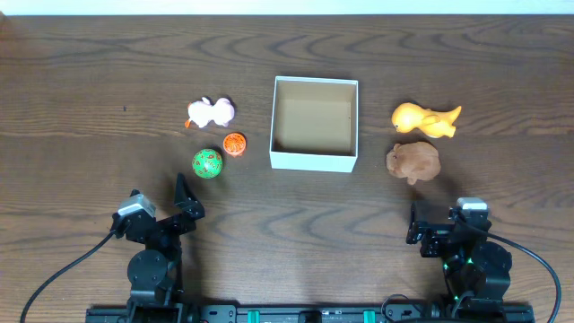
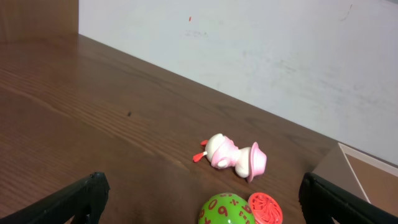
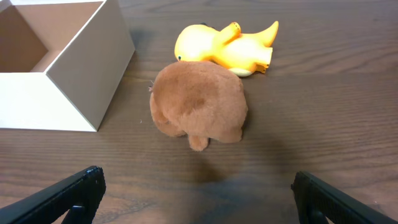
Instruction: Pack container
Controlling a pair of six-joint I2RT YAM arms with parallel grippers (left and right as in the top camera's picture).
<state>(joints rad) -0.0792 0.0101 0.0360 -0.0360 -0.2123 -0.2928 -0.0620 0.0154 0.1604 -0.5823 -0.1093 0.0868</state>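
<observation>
My left claw (image 1: 186, 201) hangs near the front edge of the table (image 1: 81, 81), its fingers spread wide with nothing between them. My right claw (image 3: 198, 190) is just as wide open and also holds nothing. The container (image 1: 314, 162) sits open-topped at the table's middle, farther out than both claws, to the right of my left one and to the left of my right one, and well apart from each. Left of it lie a pink toy (image 1: 211, 112), a small orange ball (image 1: 235, 143) and a green ball (image 1: 207, 163). A brown plush (image 3: 199, 106) sits just ahead of my right claw, with a yellow toy (image 3: 227, 46) beyond it.
</observation>
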